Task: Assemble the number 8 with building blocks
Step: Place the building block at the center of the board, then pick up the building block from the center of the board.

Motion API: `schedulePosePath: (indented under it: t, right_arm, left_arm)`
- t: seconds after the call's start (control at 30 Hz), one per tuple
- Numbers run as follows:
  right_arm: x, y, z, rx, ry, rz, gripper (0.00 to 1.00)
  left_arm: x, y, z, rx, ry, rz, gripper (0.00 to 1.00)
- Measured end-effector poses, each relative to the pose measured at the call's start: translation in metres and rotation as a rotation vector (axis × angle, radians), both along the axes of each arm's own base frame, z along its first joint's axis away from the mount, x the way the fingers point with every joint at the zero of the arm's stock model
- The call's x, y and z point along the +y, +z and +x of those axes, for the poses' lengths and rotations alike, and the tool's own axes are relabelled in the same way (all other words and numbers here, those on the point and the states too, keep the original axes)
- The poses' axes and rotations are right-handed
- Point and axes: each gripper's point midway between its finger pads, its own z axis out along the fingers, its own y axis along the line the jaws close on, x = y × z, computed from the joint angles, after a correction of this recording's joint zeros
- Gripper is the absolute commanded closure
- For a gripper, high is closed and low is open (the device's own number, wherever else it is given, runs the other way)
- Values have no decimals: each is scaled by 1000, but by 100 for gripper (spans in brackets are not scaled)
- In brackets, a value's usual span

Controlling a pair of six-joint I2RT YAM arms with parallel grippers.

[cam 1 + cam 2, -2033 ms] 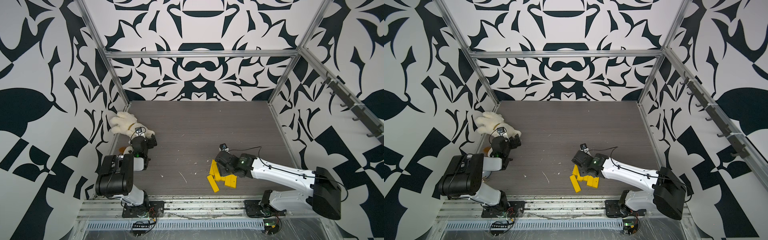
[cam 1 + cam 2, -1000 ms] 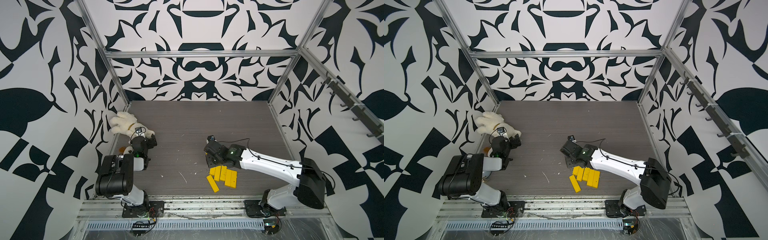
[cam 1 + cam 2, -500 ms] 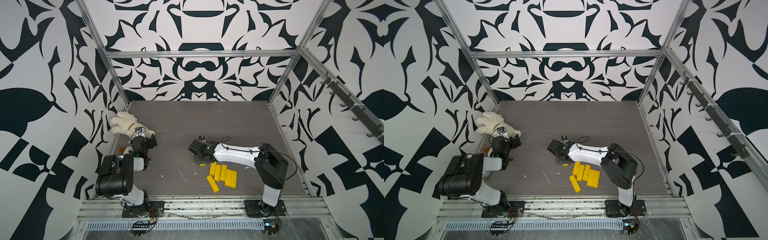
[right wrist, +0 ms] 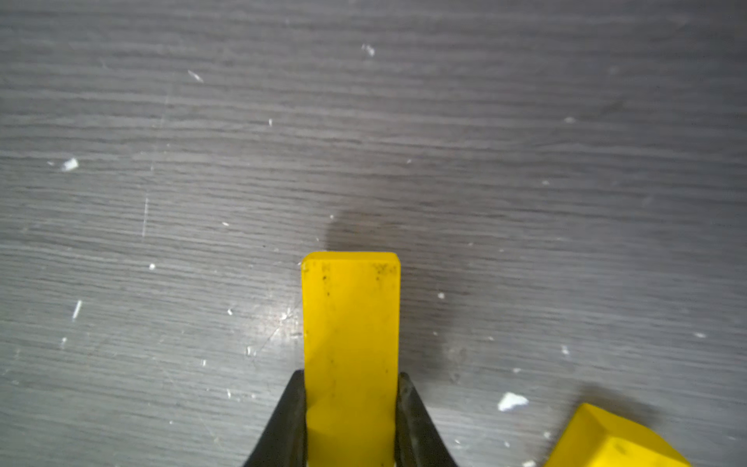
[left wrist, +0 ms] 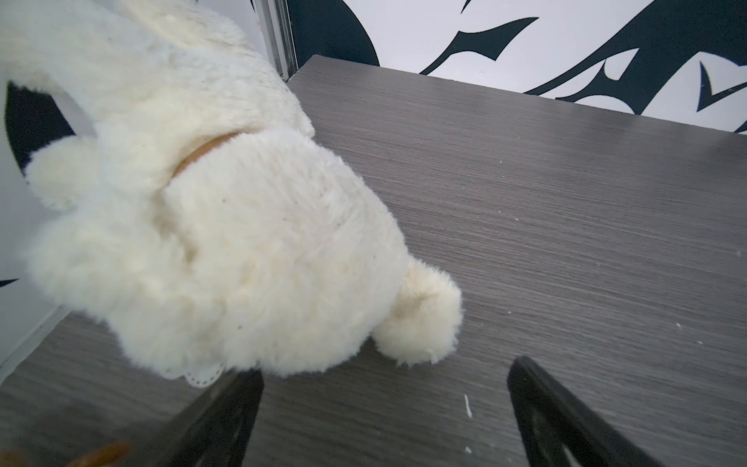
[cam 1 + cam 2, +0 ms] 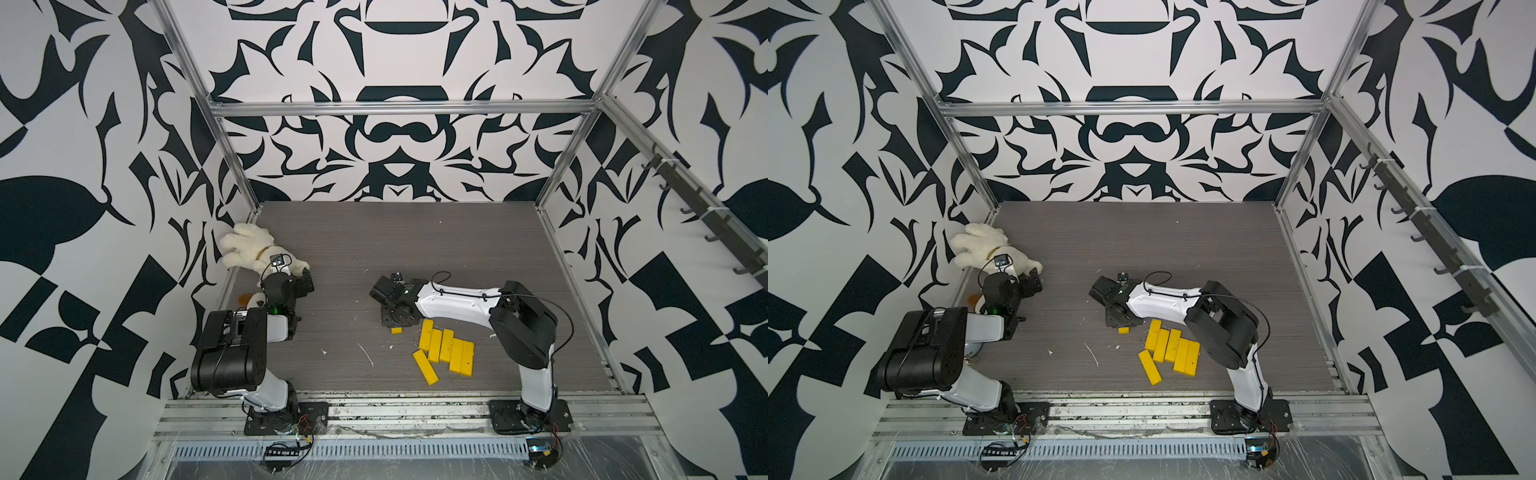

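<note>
Right wrist view: right gripper [image 4: 351,376] pinches yellow bar [image 4: 351,315], long axis along fingers [image 4: 283,424]. Both top views show only its end, beside bar cluster [image 6: 446,351]. Left gripper [image 5: 386,370] spread.

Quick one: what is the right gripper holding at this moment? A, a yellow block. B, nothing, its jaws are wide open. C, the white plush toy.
A: in the right wrist view the right gripper is clamped on both sides of a yellow block.
</note>
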Motion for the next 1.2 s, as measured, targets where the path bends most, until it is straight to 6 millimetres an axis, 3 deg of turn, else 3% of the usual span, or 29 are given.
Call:
schedulePosePath:
  t: [0.23, 0.3, 0.43, 0.5, 0.6, 0.7, 0.8, 0.83, 0.9, 0.97, 1.03, 1.1, 1.2]
  right_arm:
    - [6, -2, 3, 5, -1, 1, 75]
    - [9, -2, 5, 4, 9, -1, 63]
    - [14, -2, 7, 4, 35, -8, 27]
    - [12, 0, 7, 5, 54, -20, 17]
    - [10, 5, 5, 11, 83, -40, 16]
    - [10, 24, 4, 12, 119, -52, 21]
    - [3, 56, 5, -5, 153, -47, 40]
    - [-4, 68, 4, -4, 153, -39, 46]
    - [-23, 89, 4, -1, 119, 2, 48]
    - [-55, 101, 3, 20, 54, 26, 48]
    - [-89, 101, -3, 65, -23, 26, 48]
    - [-107, 95, -11, 121, -61, 17, 48]
    - [-100, 82, -34, 200, -3, 33, 47]
  left_arm:
    - [0, 0, 0, 0, 0, 0, 1]
    - [0, 0, 0, 0, 0, 0, 1]
    - [0, 0, 0, 0, 0, 0, 1]
    - [0, 0, 0, 0, 0, 0, 1]
    - [0, 0, 0, 0, 0, 0, 1]
    - [0, 0, 0, 0, 0, 0, 1]
    - [0, 0, 0, 0, 0, 0, 1]
    - [0, 0, 0, 0, 0, 0, 1]
    - [0, 0, 0, 0, 0, 0, 1]
    - [0, 0, 0, 0, 0, 0, 1]
    - [0, 0, 0, 0, 0, 0, 1]
    - [0, 0, 0, 0, 0, 0, 1]
    - [0, 0, 0, 0, 0, 0, 1]
